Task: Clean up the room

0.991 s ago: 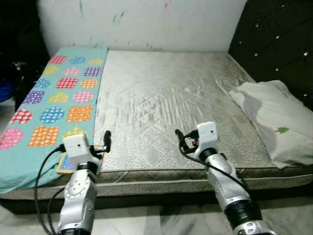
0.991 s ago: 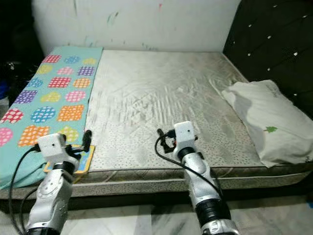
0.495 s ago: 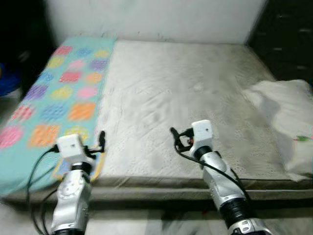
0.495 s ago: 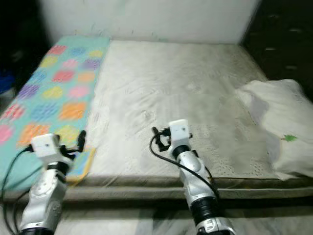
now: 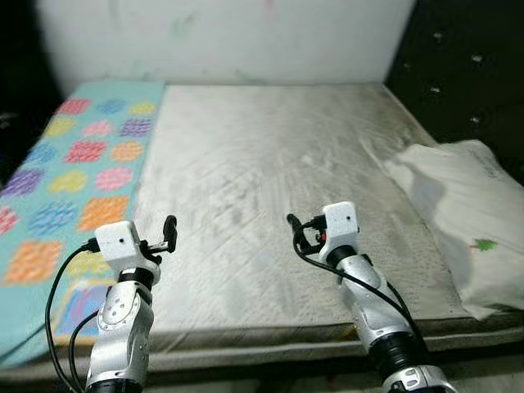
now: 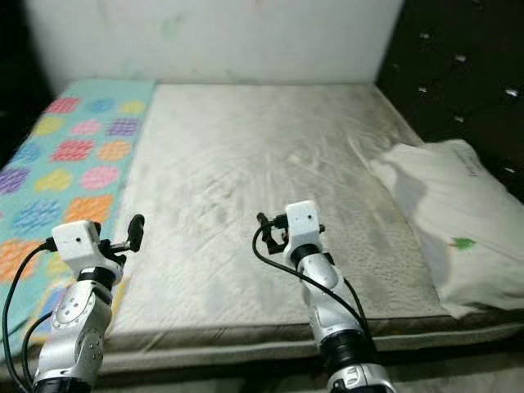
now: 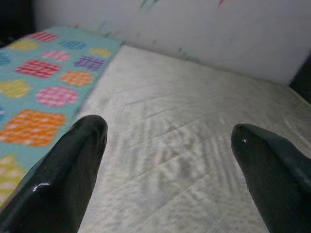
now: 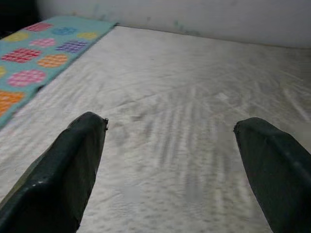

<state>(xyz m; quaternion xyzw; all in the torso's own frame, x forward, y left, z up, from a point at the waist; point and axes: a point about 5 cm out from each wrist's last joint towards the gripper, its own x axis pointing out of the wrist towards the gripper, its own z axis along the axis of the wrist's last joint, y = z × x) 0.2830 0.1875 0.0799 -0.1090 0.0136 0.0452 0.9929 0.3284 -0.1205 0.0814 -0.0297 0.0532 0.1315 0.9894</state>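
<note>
Wall: white, paint-smudged plaster wall (image 5: 246,37) behind | Headboard: black button-tufted padded headboard (image 5: 467,82) at right | Bed: wide grey quilted bare mattress (image 5: 270,172) | Light: dim

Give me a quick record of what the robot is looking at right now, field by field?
Place: a bed with a bare grey mattress
Wall behind: white wall
Robot's left side: turquoise blanket with coloured patches
Robot's right side: white pillow by the dark tufted headboard
Left gripper: fingers open, raised over the mattress near the blanket's edge
Right gripper: fingers open, raised over the mattress
Held: nothing
</note>
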